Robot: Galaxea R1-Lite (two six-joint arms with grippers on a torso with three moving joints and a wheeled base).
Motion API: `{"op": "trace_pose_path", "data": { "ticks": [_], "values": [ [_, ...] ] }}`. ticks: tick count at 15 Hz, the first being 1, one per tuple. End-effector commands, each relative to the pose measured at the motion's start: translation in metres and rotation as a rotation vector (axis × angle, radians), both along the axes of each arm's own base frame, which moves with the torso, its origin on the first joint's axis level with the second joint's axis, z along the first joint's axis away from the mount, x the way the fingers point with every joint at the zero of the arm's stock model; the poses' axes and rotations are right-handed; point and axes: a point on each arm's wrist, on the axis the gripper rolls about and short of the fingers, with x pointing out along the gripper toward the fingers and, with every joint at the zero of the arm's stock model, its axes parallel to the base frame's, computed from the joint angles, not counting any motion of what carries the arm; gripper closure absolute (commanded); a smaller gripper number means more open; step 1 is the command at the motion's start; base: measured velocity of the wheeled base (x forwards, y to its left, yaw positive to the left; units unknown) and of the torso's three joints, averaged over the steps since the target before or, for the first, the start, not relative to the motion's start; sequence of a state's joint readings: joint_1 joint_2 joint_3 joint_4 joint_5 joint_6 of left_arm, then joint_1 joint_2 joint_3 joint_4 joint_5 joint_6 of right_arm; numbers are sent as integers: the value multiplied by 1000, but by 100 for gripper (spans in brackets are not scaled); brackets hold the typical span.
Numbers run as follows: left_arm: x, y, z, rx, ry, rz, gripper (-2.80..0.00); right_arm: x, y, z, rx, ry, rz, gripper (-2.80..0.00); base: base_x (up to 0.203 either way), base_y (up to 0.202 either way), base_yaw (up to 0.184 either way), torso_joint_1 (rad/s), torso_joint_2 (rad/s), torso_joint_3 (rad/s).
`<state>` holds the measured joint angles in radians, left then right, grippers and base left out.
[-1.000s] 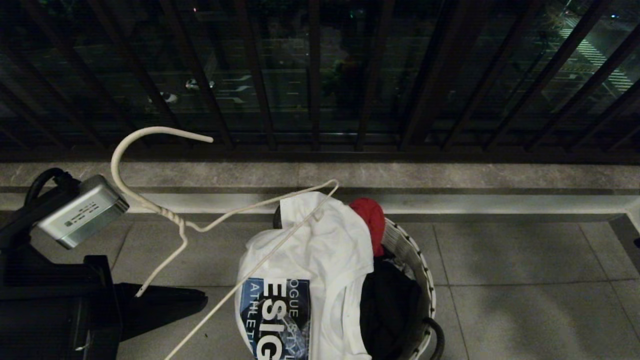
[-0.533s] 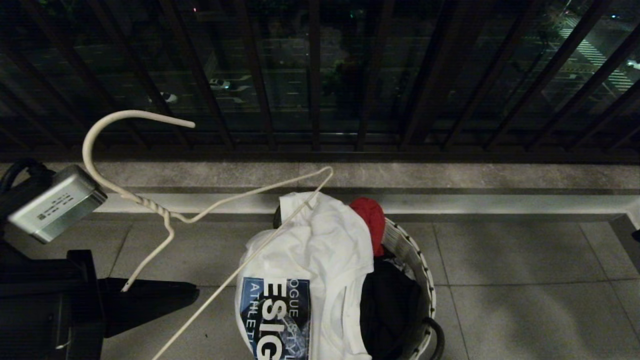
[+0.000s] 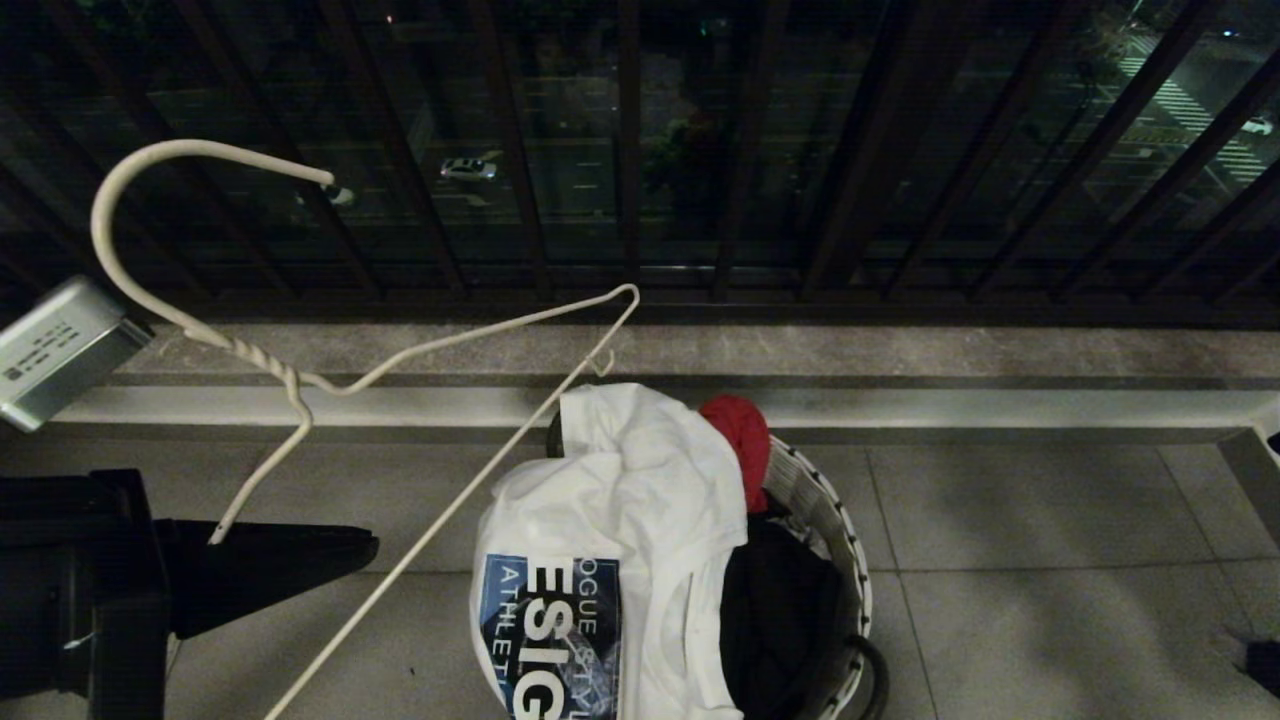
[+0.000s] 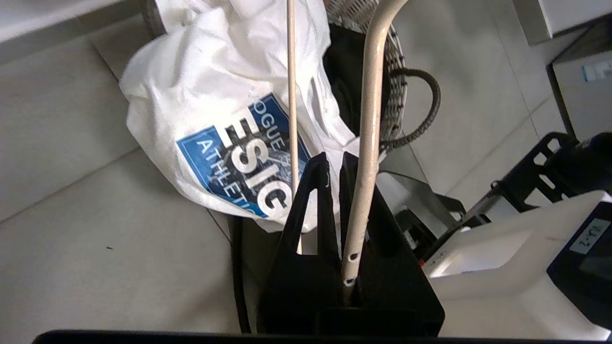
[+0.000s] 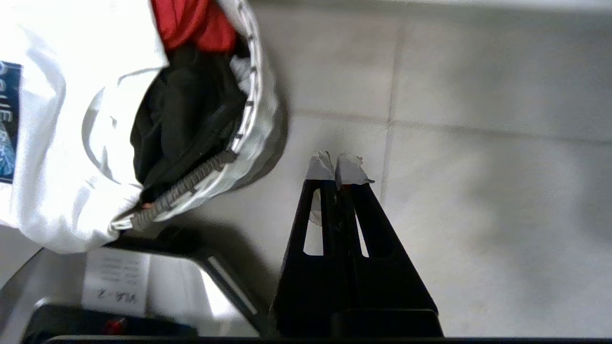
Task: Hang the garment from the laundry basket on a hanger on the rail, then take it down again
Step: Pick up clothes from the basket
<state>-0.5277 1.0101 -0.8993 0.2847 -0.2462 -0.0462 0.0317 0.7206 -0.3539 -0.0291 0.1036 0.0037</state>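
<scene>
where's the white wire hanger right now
In the head view the hanger is held up at the left by the left pincer, its far corner above the T-shirt draped over the basket.

A thin wire hanger [image 3: 300, 385] is showing a matt cream coating, chipped in dark spots near one end, with a twisted neck. A soft white cotton-like T-shirt [image 3: 620, 520] is lying creased, carrying a smooth blue printed graphic. The basket [image 3: 835, 540] is showing a woven black-and-white rim. The floor tiles [image 3: 1050, 560] are looking grey, matt and faintly mottled. Black gripper fingers [image 5: 356, 220] are looking like matt plastic, tipped with white tape.
</scene>
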Motion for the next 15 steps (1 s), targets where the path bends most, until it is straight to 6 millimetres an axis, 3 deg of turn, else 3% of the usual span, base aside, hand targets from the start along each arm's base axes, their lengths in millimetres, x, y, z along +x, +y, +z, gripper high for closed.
{"op": "trace_pose_path", "data": {
  "ticks": [1, 4, 7, 9, 11, 15],
  "values": [
    [0, 1, 4, 4, -18, 34, 0, 72, 10, -14, -9, 231, 55, 0, 0, 0, 0, 0, 0, 0],
    [-5, 6, 11, -1, -56, 80, 0, 124, 43, -32, -49, 297, 153, 0, 0, 0, 0, 0, 0, 0],
    [-14, 10, 19, 24, -16, 78, 0, 158, 89, -54, -83, 281, 220, 0, 0, 0, 0, 0, 0, 0],
    [-9, 7, 17, 36, 11, 69, 0, 166, 116, -61, -76, 227, 262, 0, 0, 0, 0, 0, 0, 0],
    [-3, 3, 13, 43, 43, 69, 0, 162, 136, -63, -90, 206, 249, 0, 0, 0, 0, 0, 0, 0],
    [4, -2, 12, 30, 79, 69, 0, 164, 151, -79, -157, 235, 227, 0, 0, 0, 0, 0, 0, 0]
  ]
}}
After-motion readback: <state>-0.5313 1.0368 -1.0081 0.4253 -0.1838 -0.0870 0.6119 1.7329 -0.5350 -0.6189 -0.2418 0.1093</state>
